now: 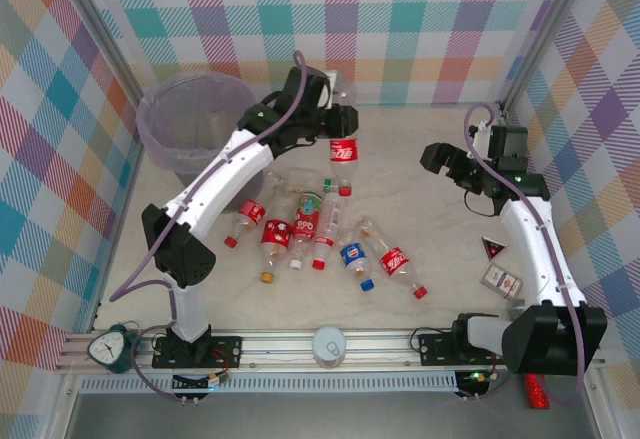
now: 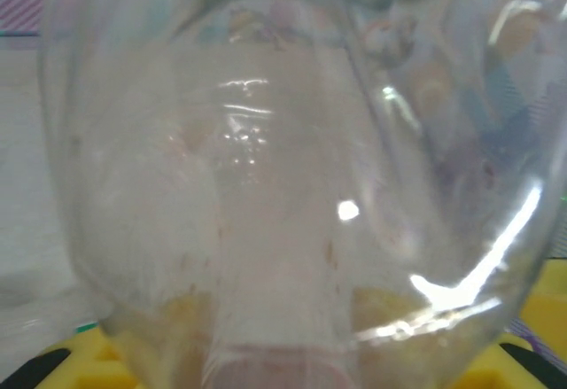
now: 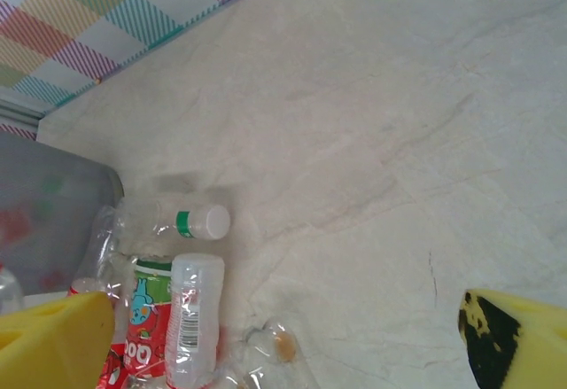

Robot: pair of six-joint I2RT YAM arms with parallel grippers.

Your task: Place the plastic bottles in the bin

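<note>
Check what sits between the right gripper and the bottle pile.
Nothing. The top external view shows only bare table between the right gripper and the bottle pile.

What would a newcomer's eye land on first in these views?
The clear plastic bottle with red label and cap, hanging cap-down from the left arm's fingers over the far middle of the table. Then the heap of clear plastic bottles lying mid-table, with the round grey bag-lined bin at far left. The right arm's fingers hover open at the right.
</note>
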